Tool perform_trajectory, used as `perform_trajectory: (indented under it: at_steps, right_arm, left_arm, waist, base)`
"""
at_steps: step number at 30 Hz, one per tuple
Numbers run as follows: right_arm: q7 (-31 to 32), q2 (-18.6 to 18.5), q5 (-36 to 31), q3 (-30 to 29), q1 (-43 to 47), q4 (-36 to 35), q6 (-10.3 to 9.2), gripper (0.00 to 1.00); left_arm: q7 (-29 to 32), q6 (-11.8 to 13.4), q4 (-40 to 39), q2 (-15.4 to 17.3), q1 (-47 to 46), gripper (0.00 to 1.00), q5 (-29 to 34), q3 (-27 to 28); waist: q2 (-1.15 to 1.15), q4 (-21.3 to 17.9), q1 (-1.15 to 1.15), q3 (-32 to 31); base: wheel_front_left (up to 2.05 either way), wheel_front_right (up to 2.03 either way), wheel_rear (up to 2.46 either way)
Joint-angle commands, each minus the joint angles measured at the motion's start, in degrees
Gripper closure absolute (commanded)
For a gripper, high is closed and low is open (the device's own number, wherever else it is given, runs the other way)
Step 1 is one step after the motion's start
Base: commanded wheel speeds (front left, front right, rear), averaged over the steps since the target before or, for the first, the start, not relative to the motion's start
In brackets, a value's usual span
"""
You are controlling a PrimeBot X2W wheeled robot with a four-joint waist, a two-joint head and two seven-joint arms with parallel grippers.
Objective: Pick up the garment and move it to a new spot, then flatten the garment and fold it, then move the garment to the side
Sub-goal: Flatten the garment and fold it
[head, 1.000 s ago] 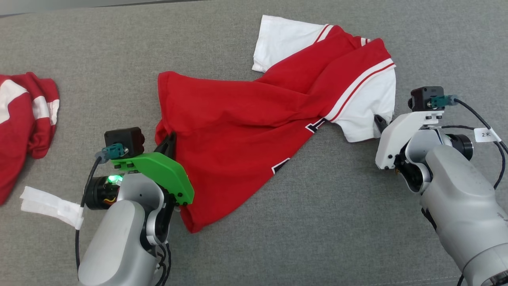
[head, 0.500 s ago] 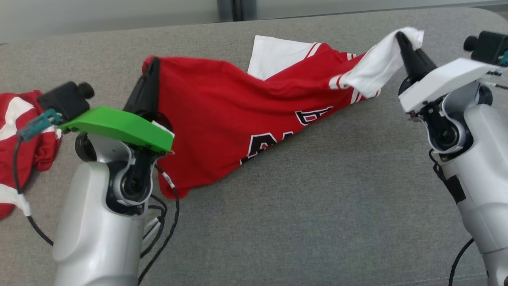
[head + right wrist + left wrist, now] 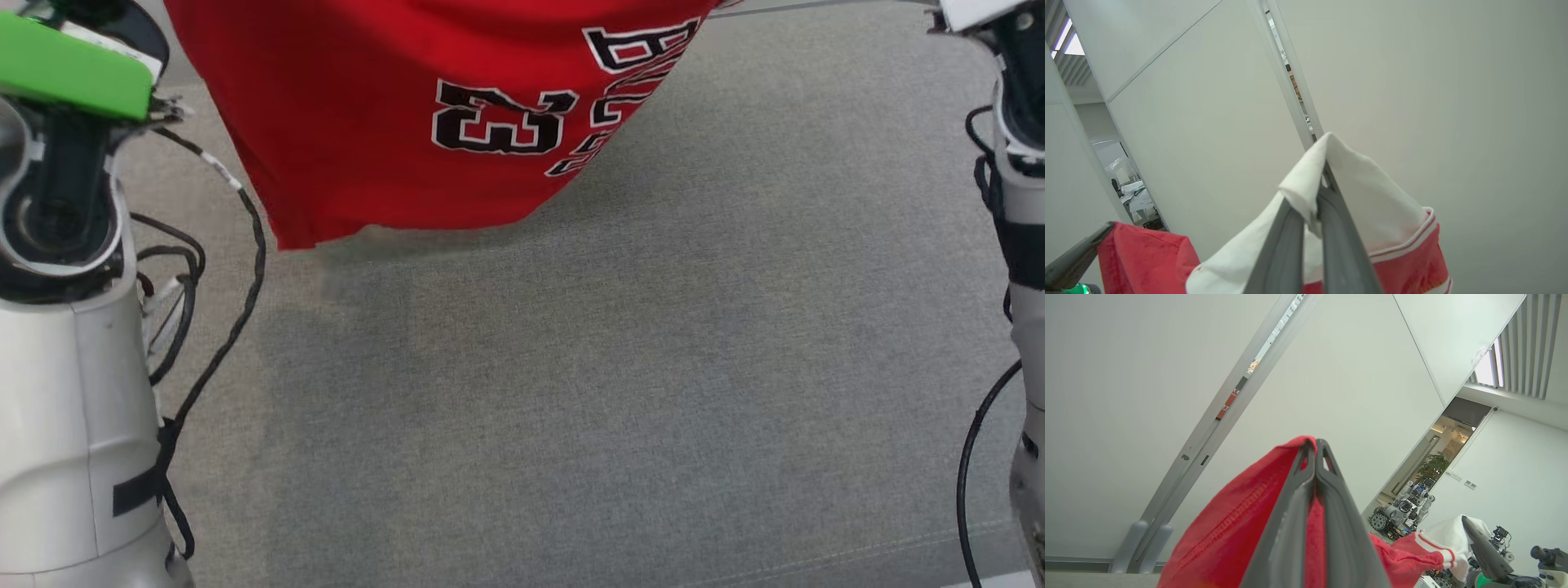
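Observation:
The red garment (image 3: 392, 98) with black and white lettering hangs in the air above the grey surface, its lower hem free. In the left wrist view my left gripper (image 3: 1315, 447) is shut on a red edge of the garment (image 3: 1229, 535), pointing up toward the wall. In the right wrist view my right gripper (image 3: 1326, 171) is shut on the white sleeve (image 3: 1372, 212) with red trim. The garment stretches between the two grippers. The left arm's green cover (image 3: 65, 65) is at the upper left of the head view, and the right arm (image 3: 1020, 122) is at its right edge.
The grey fabric surface (image 3: 612, 392) spreads below the hanging garment. Black cables (image 3: 245, 245) loop beside the left arm. Pale walls and a door frame (image 3: 1208, 428) stand behind; other machines (image 3: 1404, 506) sit in a far doorway.
Both arms have risen and lifted the garment off the surface, so it now hangs between them. The head view has shifted.

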Motion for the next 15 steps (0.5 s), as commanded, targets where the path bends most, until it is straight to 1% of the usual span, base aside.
perform_trajectory:
  at_steps: [1, 2, 4, 6, 10, 12, 15]
  right_arm:
    - [0.7, 0.9, -0.5, -0.8, -1.8, -1.1, 0.02, 1.00]
    - [1.3, 1.2, -0.8, -1.5, -2.7, -1.6, 0.02, 1.00]
    - [2.2, 0.9, -3.3, -2.3, -5.1, -2.7, 0.02, 1.00]
    - [2.7, 1.9, -5.0, -3.3, -7.3, -2.2, 0.02, 1.00]
    - [2.9, 3.5, -9.9, -4.7, -12.4, 2.5, 0.02, 1.00]
    - [2.1, 4.6, -12.1, -5.1, -14.8, 6.0, 0.02, 1.00]
    - [-0.7, 6.3, -15.9, -5.6, -18.1, 12.0, 0.02, 1.00]
  left_arm:
    - [0.3, 0.4, -0.1, 0.7, -1.7, 1.00, -0.2, 0.5]
    - [0.3, 0.8, -0.2, 1.2, -2.6, 1.00, 0.2, 0.8]
    - [0.0, 1.7, -0.5, 1.9, -4.7, 1.00, 1.5, 1.1]
    - [0.1, 2.1, -0.5, 2.2, -6.4, 1.00, 2.2, 0.9]
    - [-0.6, 2.3, 1.0, 3.1, -10.4, 1.00, 4.0, 0.2]
    - [-1.8, 2.7, 2.4, 3.8, -12.5, 1.00, 6.4, -0.1]
    - [-4.3, 2.0, 5.0, 4.8, -15.4, 1.00, 9.4, -0.9]
  waist:
    - [0.00, -0.6, 0.00, 1.1]
    - [0.00, -0.7, 0.00, 1.5]
    - [0.00, -1.1, 0.00, 2.9]
    - [0.00, -1.4, 0.00, 4.6]
    - [0.00, -2.3, 0.00, 8.8]
    - [0.00, -3.0, 0.00, 11.3]
    - [0.00, -4.3, 0.00, 14.7]
  base:
    - [0.00, 0.00, 0.00]
    - [0.00, 0.00, 0.00]
    - [0.00, 0.00, 0.00]
    - [0.00, 0.00, 0.00]
    - [0.00, 0.00, 0.00]
    - [0.00, 0.00, 0.00]
    - [0.00, 0.00, 0.00]
